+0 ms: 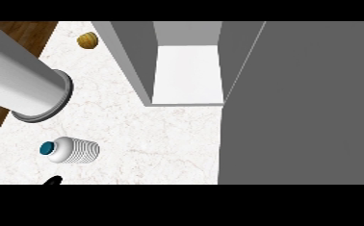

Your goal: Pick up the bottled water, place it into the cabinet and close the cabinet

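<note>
The bottled water (pixel 71 151) is a white ribbed bottle with a teal cap, on the marble counter at the lower left, its cap pointing left. The grey cabinet (pixel 132 61) stands open at the top centre, and its white inner floor (pixel 188 73) holds nothing. Its door (pixel 292 105) is the big grey panel filling the right side. A small black tip of my left hand (pixel 53 181) pokes in at the lower edge, just below the bottle and apart from it. My right hand is out of sight.
A thick grey-white cylinder with a rimmed end (pixel 32 88) slants in from the left edge above the bottle. A small brown round object (pixel 86 40) lies left of the cabinet. The counter's edge and wooden floor (pixel 21 32) show at the upper left.
</note>
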Motion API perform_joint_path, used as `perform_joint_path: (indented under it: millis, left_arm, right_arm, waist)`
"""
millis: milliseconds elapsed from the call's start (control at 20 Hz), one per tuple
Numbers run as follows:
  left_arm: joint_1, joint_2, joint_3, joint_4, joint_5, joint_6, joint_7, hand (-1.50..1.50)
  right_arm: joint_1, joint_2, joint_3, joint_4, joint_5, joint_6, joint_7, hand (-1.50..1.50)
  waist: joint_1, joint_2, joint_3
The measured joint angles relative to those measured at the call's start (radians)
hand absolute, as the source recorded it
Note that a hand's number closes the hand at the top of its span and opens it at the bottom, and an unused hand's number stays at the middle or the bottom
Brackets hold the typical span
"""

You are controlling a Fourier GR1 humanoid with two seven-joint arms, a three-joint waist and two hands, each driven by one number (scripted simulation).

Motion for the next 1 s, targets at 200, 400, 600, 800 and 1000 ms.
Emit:
perform_joint_path:
  millis: [200,400,600,800,1000]
  left_arm:
    - [-0.002,0.0,0.054,0.115,0.112,-0.051,-0.092,-1.5]
    - [-0.031,0.0,0.127,0.244,0.216,-0.128,-0.164,-1.5]
    - [-0.061,0.0,0.167,0.384,0.298,-0.2,-0.248,-1.5]
    - [-0.103,0.0,0.217,0.549,0.385,-0.29,-0.351,-1.5]
    - [-0.173,0.0,0.273,0.682,0.429,-0.35,-0.402,-1.5]
  right_arm:
    - [0.038,-0.004,-0.014,0.0,0.0,0.018,-0.035,-1.5]
    - [0.075,-0.005,-0.007,-0.002,0.004,0.038,-0.072,-1.5]
    - [0.128,-0.006,0.003,-0.005,0.007,0.058,-0.107,-1.5]
    - [0.154,-0.006,-0.003,-0.004,0.01,0.067,-0.135,-1.5]
    - [0.194,-0.012,-0.013,-0.006,0.013,0.084,-0.17,-1.5]
  waist:
    - [0.002,0.001,0.0]
    - [-0.001,0.002,0.0]
    - [-0.005,0.003,0.0]
    - [-0.004,0.005,0.0]
    - [-0.008,0.006,0.0]
